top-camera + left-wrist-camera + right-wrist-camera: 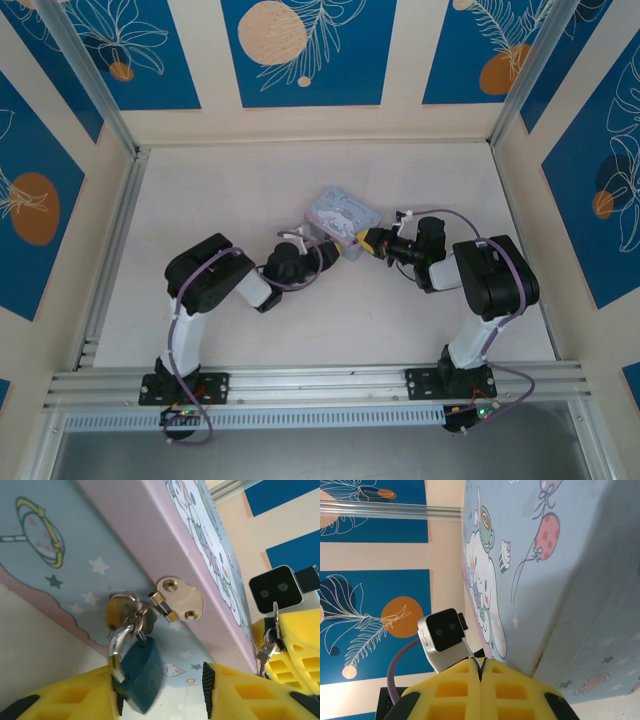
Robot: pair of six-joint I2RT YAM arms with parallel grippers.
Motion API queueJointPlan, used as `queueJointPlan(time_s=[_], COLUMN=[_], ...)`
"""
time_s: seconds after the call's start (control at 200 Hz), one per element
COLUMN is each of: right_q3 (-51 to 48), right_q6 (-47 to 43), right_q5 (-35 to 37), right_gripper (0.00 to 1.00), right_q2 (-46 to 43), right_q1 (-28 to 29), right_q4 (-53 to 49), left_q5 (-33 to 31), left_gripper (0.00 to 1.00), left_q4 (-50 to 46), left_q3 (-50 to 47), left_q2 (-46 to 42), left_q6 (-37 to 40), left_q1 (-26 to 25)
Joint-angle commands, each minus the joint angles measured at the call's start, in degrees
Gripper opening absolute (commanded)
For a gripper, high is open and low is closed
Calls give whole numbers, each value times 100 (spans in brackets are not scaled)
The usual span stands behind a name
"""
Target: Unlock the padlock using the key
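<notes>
"While the left jaws stand open along the bottom edge of the left wrist view, the padlock hangs between them. It leans on one finger and is clear of the other, so nothing clamps it."

"So a push from the key sends it swinging?"

"That is my worry. Its shackle only loops through the staple of the hasp, mid-frame on the tin. It would pivot away instead of taking the key. I'd guess the left jaws need to close on it first."

"And the keyhole?"

"I can't make it out from here, so the line of approach is a guess too. A wrong line would scrape the key on the body or jam it askew."

"Where is the key exactly?"

"Further back, at the right edge of the frame, with the right jaws pressed shut on it. In the right wrist view a thin bit of it pokes out above the closed fingers. It is well apart from the padlock."

"Firm hold?"

"Little metal looks pinched. Turning it could twist it in the grip or drop it on the desk. Nothing seems to hold the tin either, so a hard shove might slide it."
</notes>
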Motion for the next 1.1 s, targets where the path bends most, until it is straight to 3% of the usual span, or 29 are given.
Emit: queueJointPlan(time_s=[0.0, 0.365, 0.95, 1.095], right_q3=[58, 48, 86, 100], right_q6=[51, 7, -81, -114], right_q5=[-101, -90, -125, -136], right_gripper=[0, 0, 0, 0], right_q2=[26, -23, -49, -92], right_q1=[35, 60, 70, 61], right_q4=[-220, -314, -477, -580], left_q5=[-125, -167, 54, 155], left_gripper=[45, 43, 25, 26], left_q4=[422, 364, 21, -99], left_q3=[-180, 74, 312, 409], left_q2=[-120, 148, 300, 328], left_q6=[-164, -262, -128, -93], left_q1=[35, 63, 302, 307])
